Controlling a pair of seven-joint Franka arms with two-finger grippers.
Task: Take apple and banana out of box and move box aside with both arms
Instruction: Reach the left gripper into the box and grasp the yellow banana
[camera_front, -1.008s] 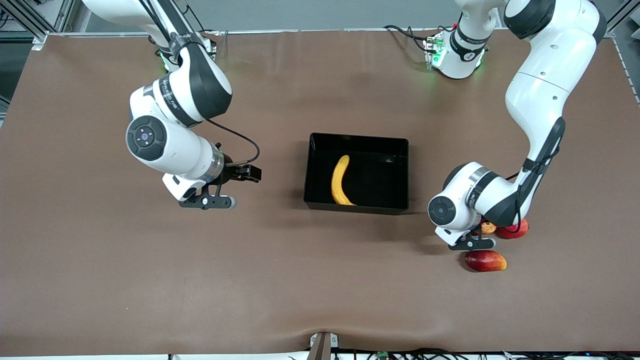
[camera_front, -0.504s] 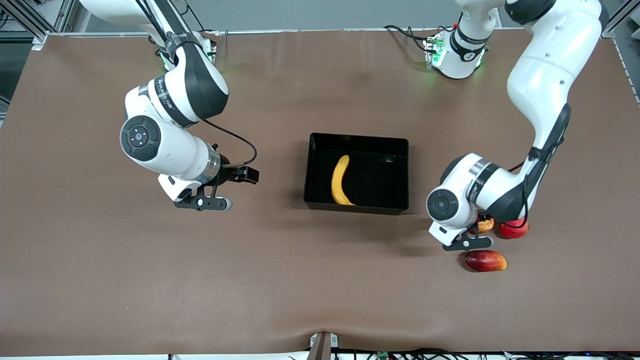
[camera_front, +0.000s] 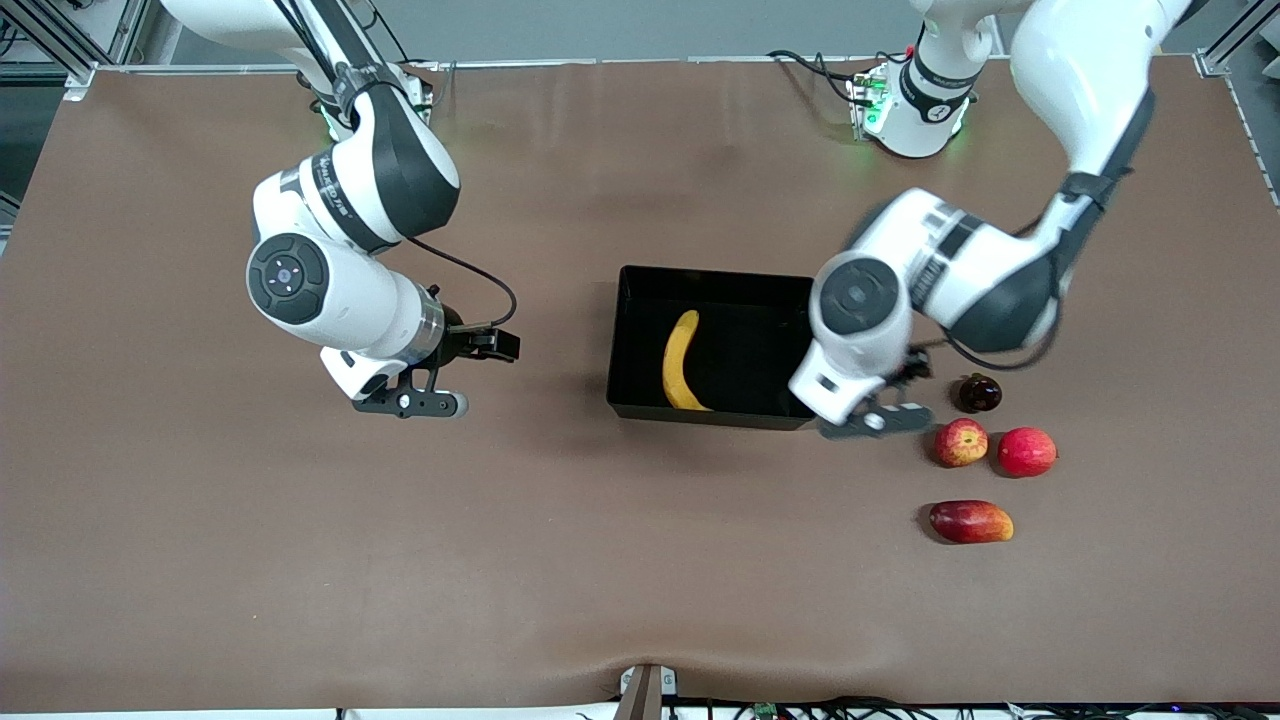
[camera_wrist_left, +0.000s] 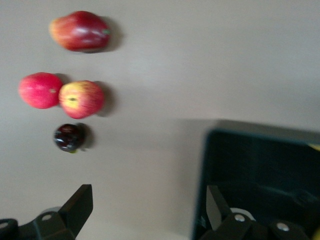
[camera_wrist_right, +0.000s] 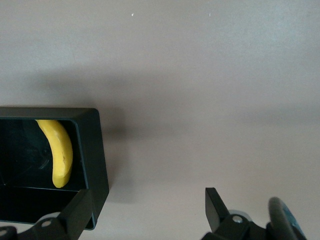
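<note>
Front view shows the apple (camera_front: 960, 442) already on the table beside the box (camera_front: 640, 285), the banana (camera_front: 682, 360) inside it. Left gripper (camera_wrist_left: 147, 210), released, hangs over the box's corner; right gripper (camera_wrist_right: 145, 210) waits open. Next, I judge, lift the banana out.

Left arm lifted clear of the fruit group; apple released.

The left gripper (camera_front: 875, 422), previously low over the fruits toward the left arm's end of the table, now hangs with its jaws spread, empty, over the corner of the box (camera_front: 640, 282) nearest those fruits. The apple (camera_front: 961, 442), earlier mostly hidden under that arm, now lies fully exposed on the table, and a small dark round fruit (camera_front: 979, 393) has come into view beside it.
</note>
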